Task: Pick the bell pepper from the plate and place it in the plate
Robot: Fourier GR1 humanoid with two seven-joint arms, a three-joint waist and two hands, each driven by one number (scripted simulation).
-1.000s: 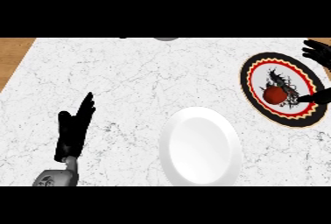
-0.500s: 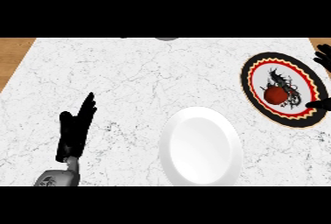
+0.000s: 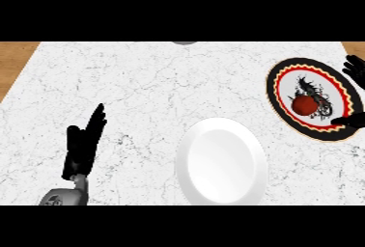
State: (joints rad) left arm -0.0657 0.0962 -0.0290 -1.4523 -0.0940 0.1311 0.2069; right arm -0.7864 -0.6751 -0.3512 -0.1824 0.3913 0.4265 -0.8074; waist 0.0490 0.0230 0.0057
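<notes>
A red bell pepper (image 3: 306,103) lies on a patterned plate (image 3: 285,84) with a black rim and red-yellow border at the right of the head view. A plain white plate (image 3: 221,161) sits at the lower middle of the marble counter. Only parts of my right hand (image 3: 354,70) show at the right edge: fingers above the patterned plate's rim and a thumb tip below it, spread around the plate's right side and not touching the pepper. My left hand (image 3: 82,144) rests open at the lower left, fingers pointing up, far from both plates.
The marble counter (image 3: 143,87) gives way to brown wood at the upper left corner (image 3: 14,53) and upper right. A small grey object (image 3: 184,43) peeks in at the top edge.
My right hand has drawn back to the right, so less of it shows over the patterned plate. The pepper, both plates and my left hand have not moved.
</notes>
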